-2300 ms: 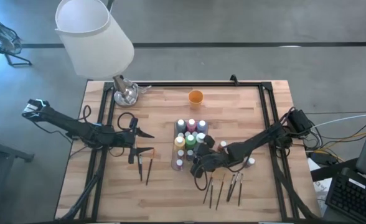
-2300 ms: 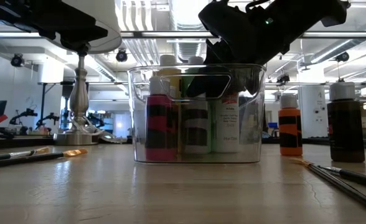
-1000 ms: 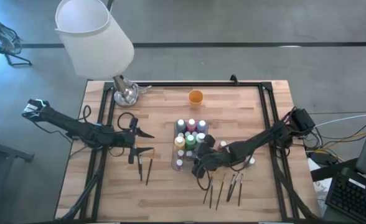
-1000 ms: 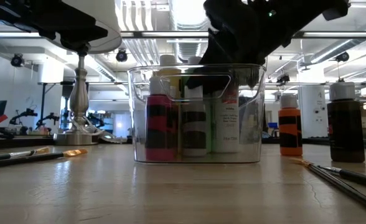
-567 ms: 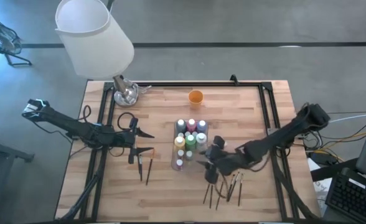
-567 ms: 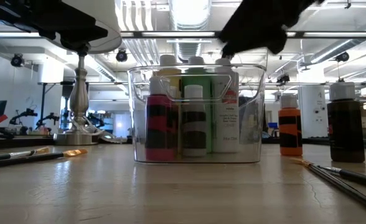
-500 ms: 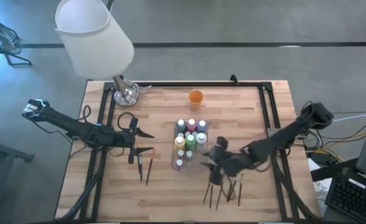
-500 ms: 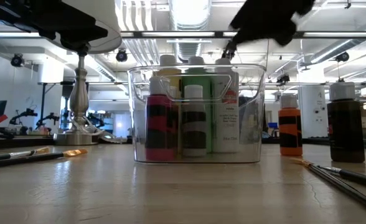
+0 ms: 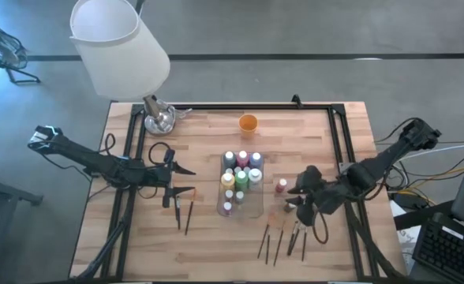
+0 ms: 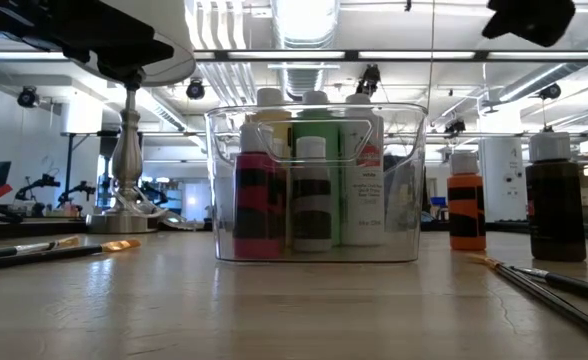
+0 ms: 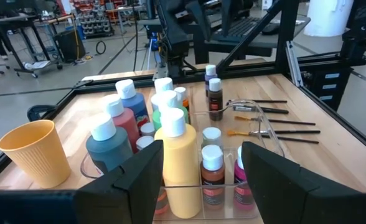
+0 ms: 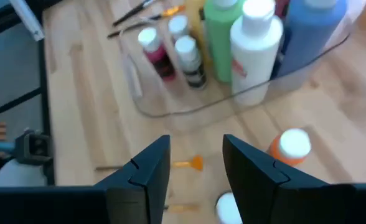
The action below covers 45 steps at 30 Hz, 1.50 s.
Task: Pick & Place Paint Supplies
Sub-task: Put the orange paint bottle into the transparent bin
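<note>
The tray (image 9: 241, 189) is seen mid-table, clear plastic, packed with paint bottles (image 9: 241, 169) standing upright: blue, grey, green, white, yellow and pink ones among them. In the low view the same tray (image 10: 314, 185) is shown with bottles (image 10: 313, 195) upright behind its front wall.

The right gripper (image 9: 297, 200) is held above the table, just right of the tray, and nothing is gripped by it; its fingers (image 12: 147, 171) are seen parted, with bare wood between them. Below it an orange bottle (image 12: 290, 148) with a white cap is seen standing on the table outside the tray. A second loose bottle, dark with a white cap (image 10: 554, 198), is seen beside the orange one (image 10: 466, 201) in the low view.

Brushes (image 9: 282, 239) are laid on the wood near the right gripper, toward the front edge. Two more brushes (image 9: 184, 214) are laid left of the tray.

The left gripper (image 9: 177, 181) is held well left of the tray, fingers (image 11: 139, 180) spread wide, empty.

An orange cup (image 9: 248, 123) is placed behind the tray, apart from it. A lamp (image 9: 121, 47) is stood at the back-left corner.
</note>
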Each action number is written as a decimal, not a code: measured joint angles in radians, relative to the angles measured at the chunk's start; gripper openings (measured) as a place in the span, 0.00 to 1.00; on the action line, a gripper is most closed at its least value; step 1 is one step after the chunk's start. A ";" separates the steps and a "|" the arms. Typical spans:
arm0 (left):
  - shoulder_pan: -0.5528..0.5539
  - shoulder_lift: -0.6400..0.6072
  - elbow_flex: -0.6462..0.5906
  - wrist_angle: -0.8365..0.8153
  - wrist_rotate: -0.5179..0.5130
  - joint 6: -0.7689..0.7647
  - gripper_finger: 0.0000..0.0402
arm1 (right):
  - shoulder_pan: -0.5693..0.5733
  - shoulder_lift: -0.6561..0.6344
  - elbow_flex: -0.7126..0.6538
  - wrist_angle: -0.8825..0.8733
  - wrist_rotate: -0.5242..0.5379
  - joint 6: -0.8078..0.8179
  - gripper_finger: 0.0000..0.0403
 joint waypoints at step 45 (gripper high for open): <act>0.000 0.000 0.000 -0.004 -0.003 0.007 0.55 | -0.396 0.216 -0.004 -0.140 -0.312 -0.263 0.46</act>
